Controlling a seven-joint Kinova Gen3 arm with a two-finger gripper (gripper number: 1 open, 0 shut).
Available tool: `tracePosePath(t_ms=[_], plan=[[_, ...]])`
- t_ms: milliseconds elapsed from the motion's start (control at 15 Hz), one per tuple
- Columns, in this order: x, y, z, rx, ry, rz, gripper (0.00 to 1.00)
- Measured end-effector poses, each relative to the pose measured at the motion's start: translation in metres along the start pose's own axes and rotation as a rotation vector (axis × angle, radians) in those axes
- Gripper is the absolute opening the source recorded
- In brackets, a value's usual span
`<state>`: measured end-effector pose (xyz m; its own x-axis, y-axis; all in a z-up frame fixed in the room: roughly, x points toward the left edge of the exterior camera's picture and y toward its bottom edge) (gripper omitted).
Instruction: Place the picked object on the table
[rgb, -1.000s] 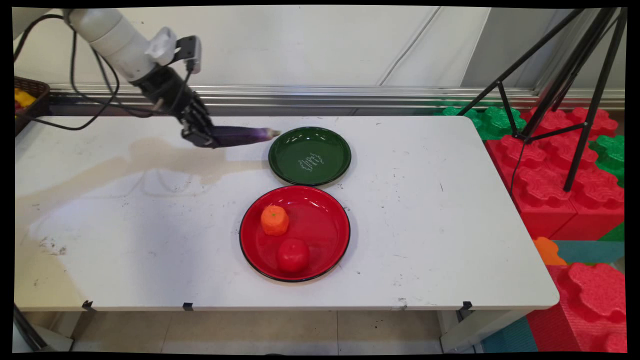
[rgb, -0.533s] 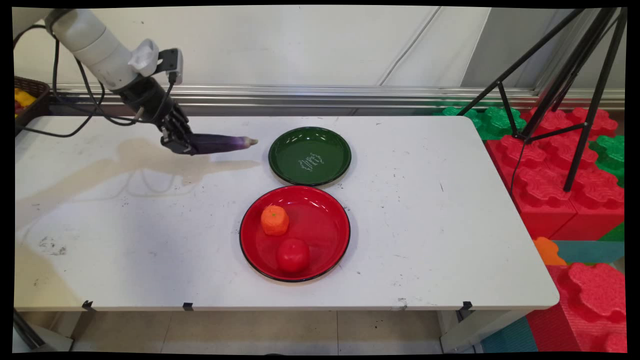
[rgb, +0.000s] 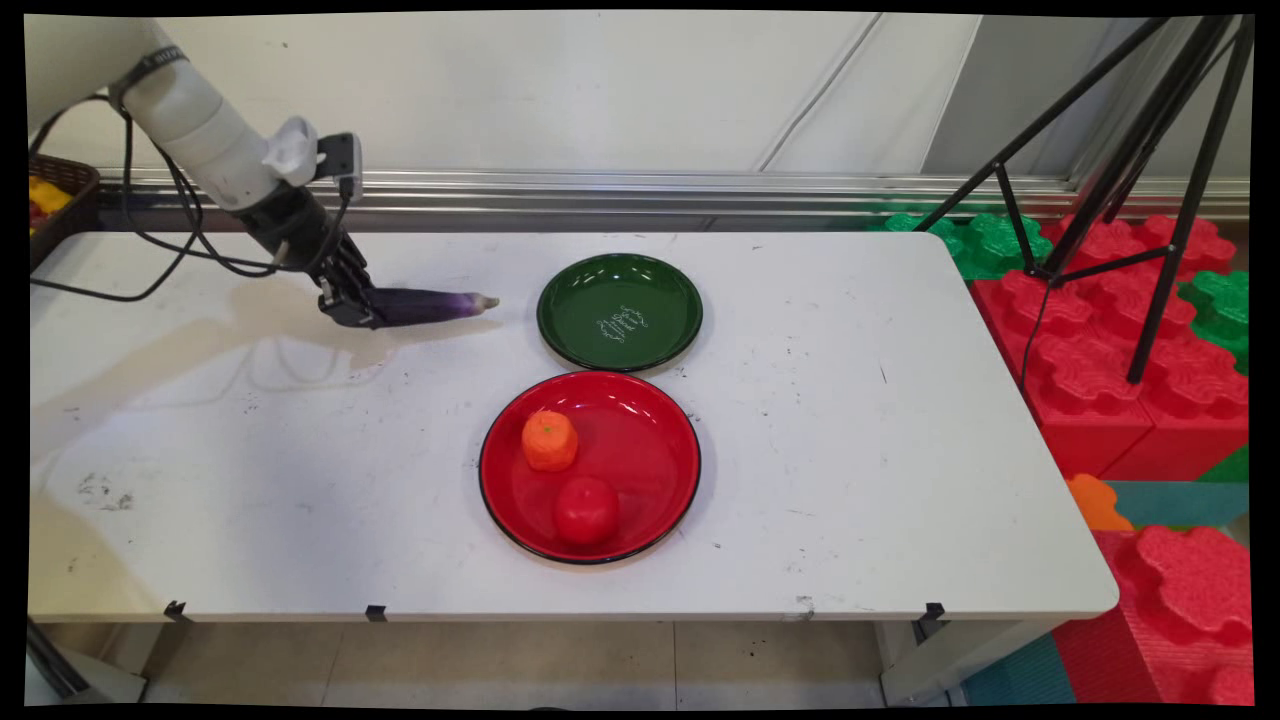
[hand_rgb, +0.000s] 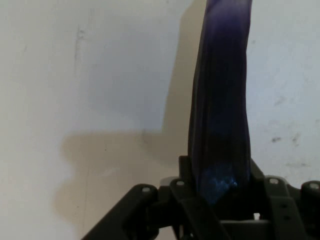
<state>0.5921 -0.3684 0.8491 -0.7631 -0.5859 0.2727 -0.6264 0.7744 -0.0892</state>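
Purple and long, an eggplant (rgb: 432, 305) is clamped at its thick end between the jaws of the black gripper (rgb: 352, 308), in the upper left of the frame. It sticks out level toward the right, its pale stem tip pointing at the green plate (rgb: 560, 340) and stopping short of that plate's rim. It seems to hang just above the white table (rgb: 900, 450), though the gap is hard to judge. In the hand view the eggplant (hand_rgb: 220, 115) runs up from the gripper (hand_rgb: 220, 200) to the top edge. Below the green plate, near the frame's centre, a red plate (rgb: 650, 470) holds an orange toy fruit (rgb: 549, 440) and a red tomato (rgb: 585, 510).
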Motion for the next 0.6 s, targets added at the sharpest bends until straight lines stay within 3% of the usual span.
tracePosePath(t_ms=[400,467,600], plan=[[-0.012,-0.009,0.031,-0.008,-0.009,0.014,0.00],[-0.013,-0.010,0.035,-0.011,-0.007,0.015,1.00],[-0.014,-0.011,0.038,-0.013,-0.003,0.017,1.00]])
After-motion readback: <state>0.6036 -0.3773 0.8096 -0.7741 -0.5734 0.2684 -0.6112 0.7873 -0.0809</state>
